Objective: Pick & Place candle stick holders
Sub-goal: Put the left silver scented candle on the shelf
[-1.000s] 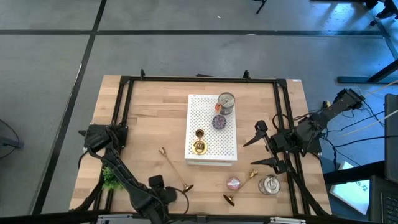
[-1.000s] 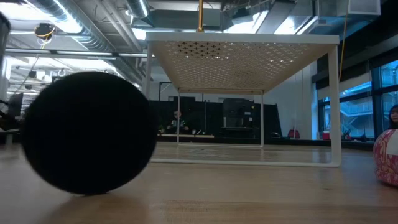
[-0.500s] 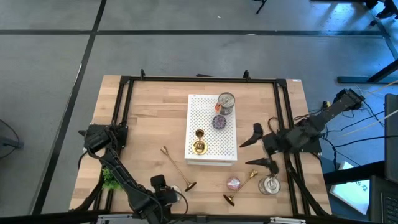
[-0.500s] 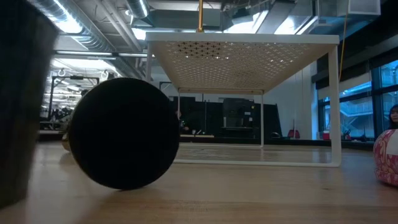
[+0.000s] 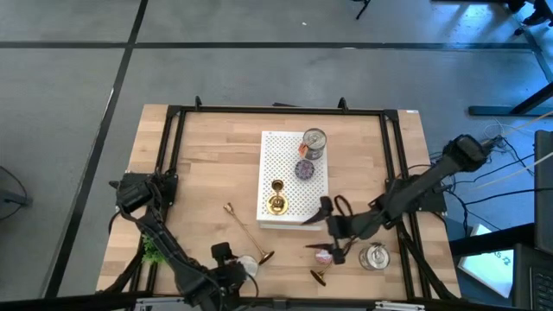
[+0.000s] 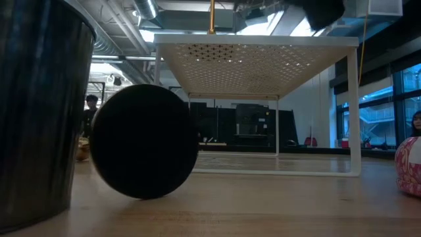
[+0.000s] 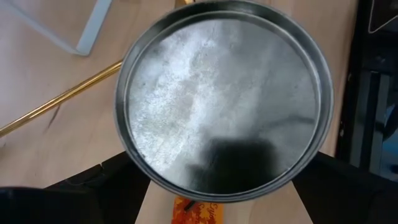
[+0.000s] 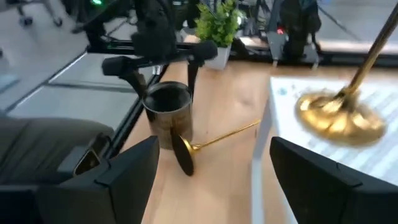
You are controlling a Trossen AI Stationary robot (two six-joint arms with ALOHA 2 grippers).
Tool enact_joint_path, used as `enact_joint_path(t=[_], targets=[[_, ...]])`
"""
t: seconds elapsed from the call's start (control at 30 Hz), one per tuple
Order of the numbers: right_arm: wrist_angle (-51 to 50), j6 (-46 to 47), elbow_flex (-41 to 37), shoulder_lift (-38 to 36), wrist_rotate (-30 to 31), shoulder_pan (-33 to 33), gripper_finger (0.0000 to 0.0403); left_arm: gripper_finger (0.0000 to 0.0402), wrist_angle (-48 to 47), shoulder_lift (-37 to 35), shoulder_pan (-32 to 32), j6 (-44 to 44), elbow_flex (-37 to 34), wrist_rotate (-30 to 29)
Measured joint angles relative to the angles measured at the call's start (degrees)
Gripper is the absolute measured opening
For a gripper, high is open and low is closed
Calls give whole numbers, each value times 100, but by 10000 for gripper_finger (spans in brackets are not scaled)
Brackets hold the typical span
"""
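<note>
Left gripper [image 5: 232,269]: we see its jaws clamped around a round tin [image 7: 222,99].
Right gripper [image 5: 333,231]: we see its jaws spread, empty, just beside the white rack [image 5: 285,212].
Candle holders: one [image 5: 276,200] upright on the rack beside the right jaws; one [image 5: 246,235] lying near the left jaws.

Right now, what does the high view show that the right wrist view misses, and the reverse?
Only the high view: the silver tin and purple disc on the white rack, the pink disc, a second tin, and a lying candle stick holder beside the open right gripper, which hovers off the rack's near right corner.
Only the right wrist view: dark gear in the room beyond the table.
Both: the upright holder on the rack, the other lying holder, the plant, and the left gripper at a third tin.
</note>
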Motion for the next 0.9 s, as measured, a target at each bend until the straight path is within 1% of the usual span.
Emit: enact_joint_path(t=[0.1,0.2,0.27,0.33,0.43,0.7,0.9], targets=[[375,472,0,532,120,4,309,352,22,0,0,-5,0,-106],[1143,681,43,1084,283,0,309,352,111,0,15,1,0,-180],[1814,542,77,1446,372,0,309,352,149,-1,24,12,0,-246],[2148,334,185,1690,344,0,309,352,186,-2,26,40,0,-300],[1892,313,434,1772,216,11,309,352,258,-2,26,38,0,-357],[805,239,940,1802,160,96,309,352,264,-2,7,-4,0,-344],[666,296,964,1798,200,93,309,352,263,-2,4,-45,0,-298]])
